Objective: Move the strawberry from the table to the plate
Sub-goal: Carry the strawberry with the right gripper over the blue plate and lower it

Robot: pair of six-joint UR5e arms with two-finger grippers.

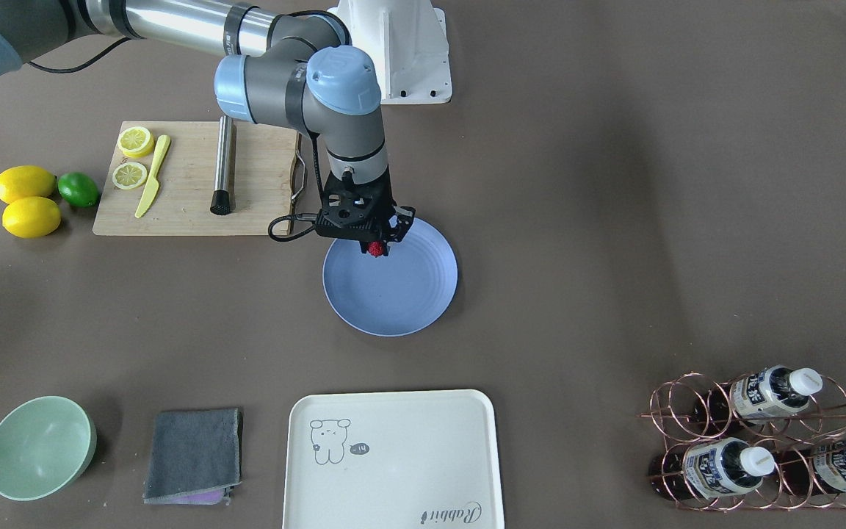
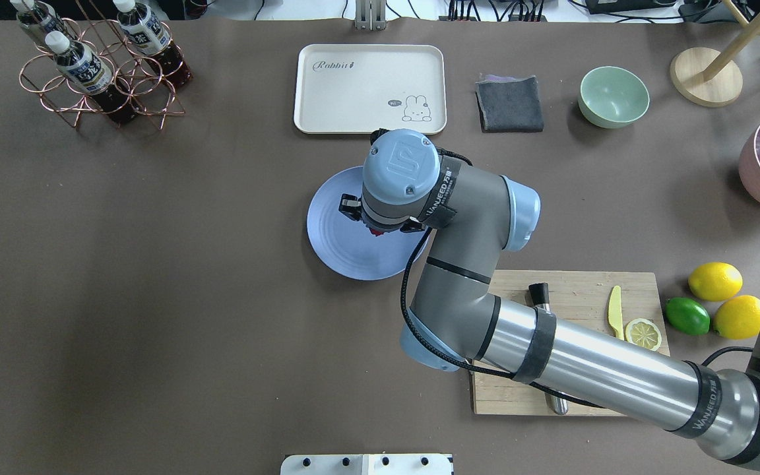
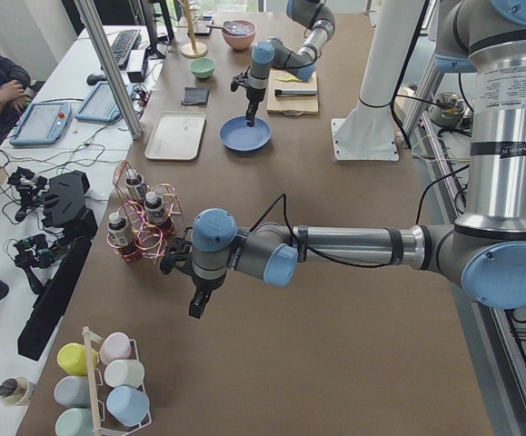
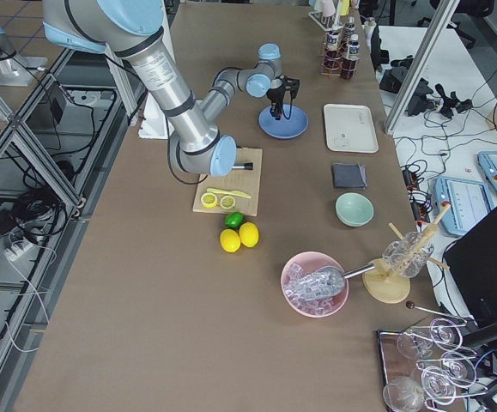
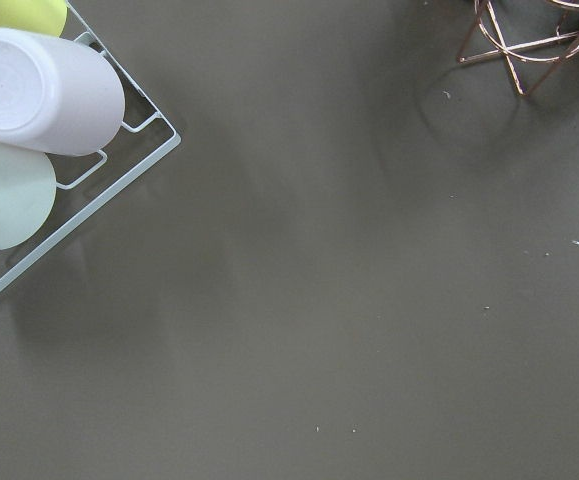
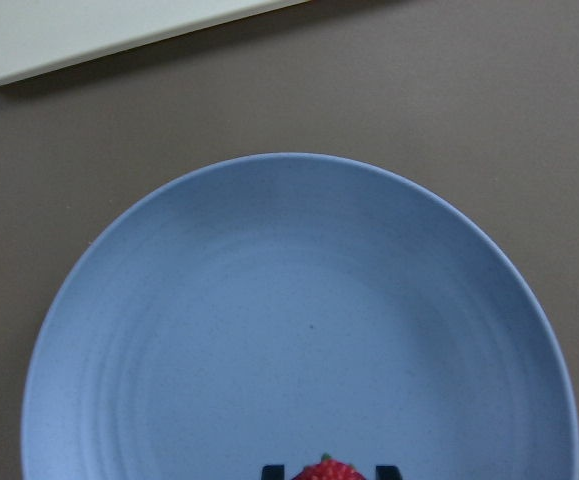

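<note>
In the front-facing view your right gripper (image 1: 377,248) is clenched on the strawberry (image 1: 375,250) over the plate (image 1: 402,297), close to its robot-side rim. Ease toward the centre and lower before releasing, or it may roll off. In the right wrist view the berry sits pinched between both fingertips (image 6: 269,470).

The near arm is stretched long across the brown tabletop (image 3: 335,363), its left end effector (image 3: 196,307) pointing down over the surface beside the copper bottle rack (image 3: 140,222), and there's no telling from here how its jaws stand. Far down the tabletop, the right end effector (image 3: 249,116) hangs straight over the blue plate (image 3: 245,136), with the cream tray (image 3: 176,136) just beside it and the wooden cutting board (image 3: 292,94) near. A rack of pastel cups (image 3: 122,374) sits at the near corner.
</note>
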